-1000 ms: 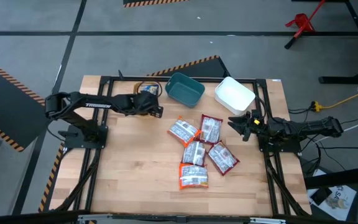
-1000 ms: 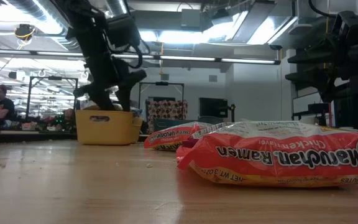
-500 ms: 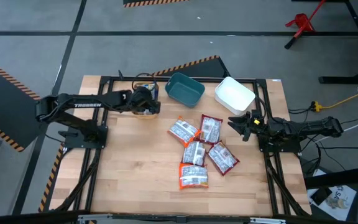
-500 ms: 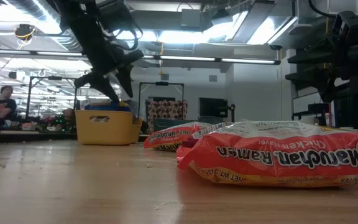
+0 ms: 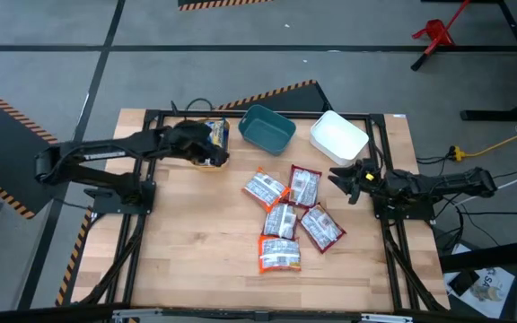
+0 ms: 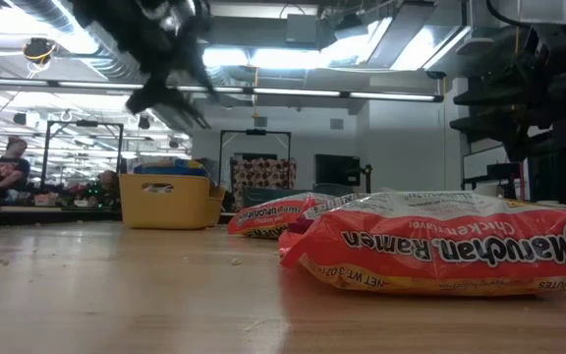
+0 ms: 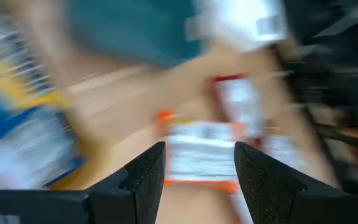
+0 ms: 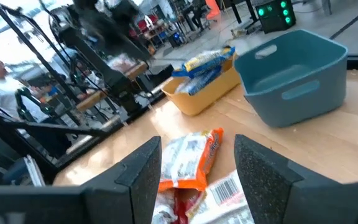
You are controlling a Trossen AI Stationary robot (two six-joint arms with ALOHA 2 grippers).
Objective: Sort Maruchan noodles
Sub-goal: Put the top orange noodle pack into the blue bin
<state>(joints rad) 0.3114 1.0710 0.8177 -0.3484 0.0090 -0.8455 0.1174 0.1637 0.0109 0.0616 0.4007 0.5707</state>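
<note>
Hanging over the yellow bin at the far left of the worktop, the left gripper has its fingers spread with nothing between them. Blue-and-yellow packets lie inside that bin. Five Maruchan noodles packets sit clustered mid-worktop, near the teal bin and white bin. The right gripper waits at the right edge, its fingers parted and empty.

Bright overhead light; heavily motion-blurred left wrist view.
</note>
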